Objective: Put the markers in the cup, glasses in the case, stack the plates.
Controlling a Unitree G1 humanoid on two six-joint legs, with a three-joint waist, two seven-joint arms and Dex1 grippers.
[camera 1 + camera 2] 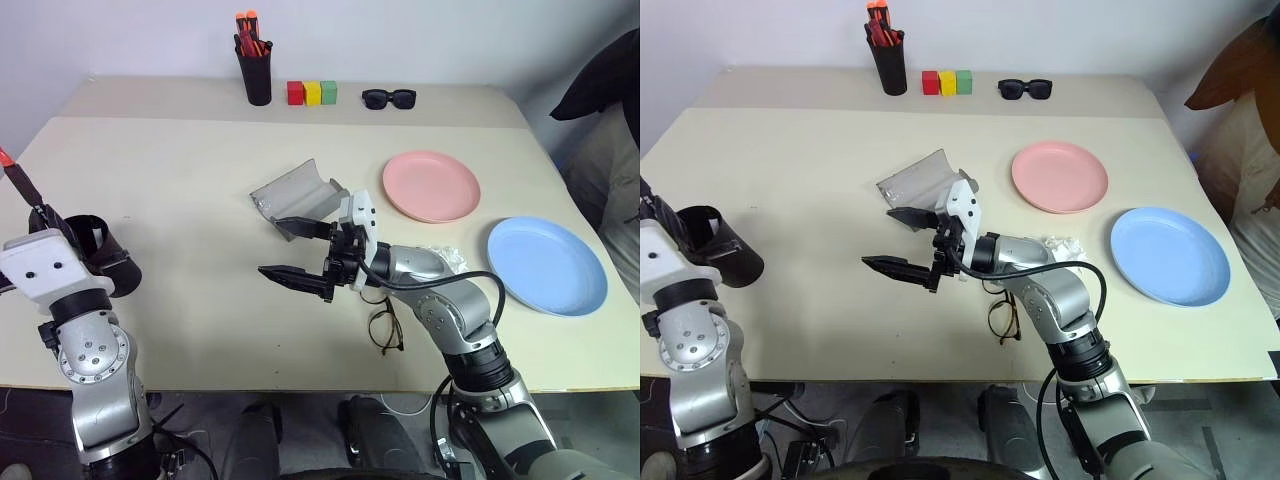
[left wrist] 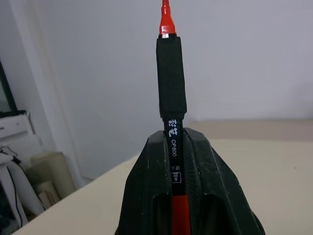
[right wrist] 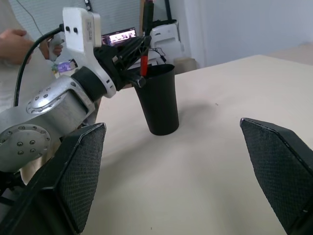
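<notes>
A: Which step are you on?

B: Markers, I'd say. Your left pincer [image 2: 177,161] is clenched on the red marker [image 2: 171,88], right by the black cup [image 3: 157,100] at the tabletop's [image 1: 190,180] left edge.

A: Right pincer [image 1: 295,248]?

B: Released, jaws wide, nothing in it; hovering mid-tabletop near the open grey case [image 1: 295,195]. Glasses [image 1: 385,328] lie just beside that arm.

A: Next?

B: Tip the marker over the cup's mouth, then let go. Pink plate [image 1: 431,185] & blue plate [image 1: 547,265] unstacked, apart.
</notes>
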